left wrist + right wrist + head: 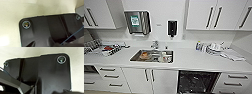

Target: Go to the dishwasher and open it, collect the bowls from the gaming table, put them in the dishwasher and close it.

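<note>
Dishwasher [197, 82] sits under the white countertop [189, 60], low in the head view and to the right of the sink [152, 56]; what shows there is a dark opening between the white cabinet door [164, 81] and a bank of white drawers [235, 83], with pale streaks inside that may be racks or reflections, though the blur makes that hard to say. No brushed steel front is readable from this angle. Both wrist views show the robot's own dark plate over a pale speckled floor, so neither arm can be placed relative to the appliance, and I cannot tell whether the left or the right gripper is spread or pressed together. The sink is a steel basin set into the counter, with an orange-brown item and some pale dishes in it and a tap [155, 45] behind. On the wall above hang a steel paper-towel dispenser [137, 22] with a green label and a black soap dispenser [172, 28]. White wall cabinets [214, 15] with dark bar handles run along the top. To the left on the counter lies a cluster of utensils and small items [107, 49]; to the right stand bottles and stacked crockery [210, 47].
</note>
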`<state>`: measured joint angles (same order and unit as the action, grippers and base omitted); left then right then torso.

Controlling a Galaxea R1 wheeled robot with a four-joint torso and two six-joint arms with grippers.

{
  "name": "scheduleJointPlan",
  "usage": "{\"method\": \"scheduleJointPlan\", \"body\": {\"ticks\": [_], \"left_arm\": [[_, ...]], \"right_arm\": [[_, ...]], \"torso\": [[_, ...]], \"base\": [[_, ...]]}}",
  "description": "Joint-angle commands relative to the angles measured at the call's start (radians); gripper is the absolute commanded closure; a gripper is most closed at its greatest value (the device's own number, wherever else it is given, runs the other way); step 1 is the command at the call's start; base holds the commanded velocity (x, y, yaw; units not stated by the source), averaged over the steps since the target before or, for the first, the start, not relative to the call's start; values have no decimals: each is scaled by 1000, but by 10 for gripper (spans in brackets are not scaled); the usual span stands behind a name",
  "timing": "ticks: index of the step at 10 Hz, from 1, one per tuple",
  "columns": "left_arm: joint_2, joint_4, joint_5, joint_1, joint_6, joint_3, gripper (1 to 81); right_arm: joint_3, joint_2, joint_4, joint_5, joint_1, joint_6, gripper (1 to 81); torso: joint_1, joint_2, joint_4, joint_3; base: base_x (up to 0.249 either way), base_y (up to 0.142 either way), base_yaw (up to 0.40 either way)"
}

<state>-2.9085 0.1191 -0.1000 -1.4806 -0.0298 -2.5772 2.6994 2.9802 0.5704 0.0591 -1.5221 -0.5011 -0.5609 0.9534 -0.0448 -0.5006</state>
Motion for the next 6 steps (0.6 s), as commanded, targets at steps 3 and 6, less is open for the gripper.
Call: {"method": "scheduleJointPlan", "body": {"ticks": [3,6], "left_arm": [[-35,10,56,27,1,-69,10],[-35,14,56,27,1,-69,10]], "right_arm": [[6,-8,9,-48,30,1,10],[13,2,8,-50,30,-4,10]], "torso": [[99,-150,0,37],[159,-244,0,51]], "base": [[0,0,0],[0,0,0]]}}
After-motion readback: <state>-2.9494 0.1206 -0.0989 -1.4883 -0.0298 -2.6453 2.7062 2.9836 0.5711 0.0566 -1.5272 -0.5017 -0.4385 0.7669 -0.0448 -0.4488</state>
